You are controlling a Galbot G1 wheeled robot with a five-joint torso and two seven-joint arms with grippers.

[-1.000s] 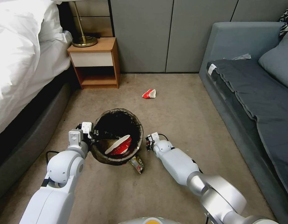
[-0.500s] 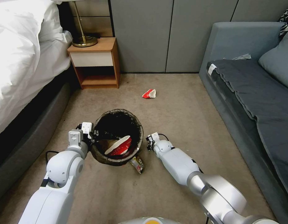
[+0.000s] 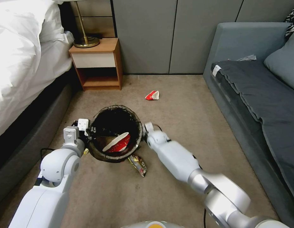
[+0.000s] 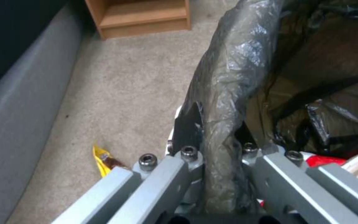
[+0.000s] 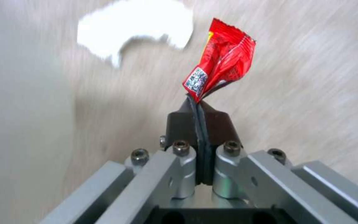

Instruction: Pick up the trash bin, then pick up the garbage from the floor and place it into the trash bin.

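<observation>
We find the left gripper (image 4: 218, 149) clenched on the bag-covered rim of the small round trash bin lined with a dark plastic bag (image 3: 115, 133), at the bin's 9 o'clock side in the head view. Compared with half a second ago, bin and left arm have shifted up and toward 10 o'clock. The right gripper (image 5: 197, 107) has risen just beside the bin's rim at 3 o'clock; it pinches a crumpled red foil snack wrapper (image 5: 220, 59).

Inside the bin lies a crushed red-and-white paper cup (image 3: 116, 143). On the beige short carpet floor (image 3: 185, 126) a second crushed red-and-white cup (image 3: 152, 95) lies well apart at 1 o'clock, a dark-and-yellow wrapper (image 3: 138, 164) sits at the bin's 5 o'clock, and a yellow wrapper (image 4: 103, 158) lies near the left gripper.

We judge the red wrapper is about to be deposited; several pieces remain.
</observation>
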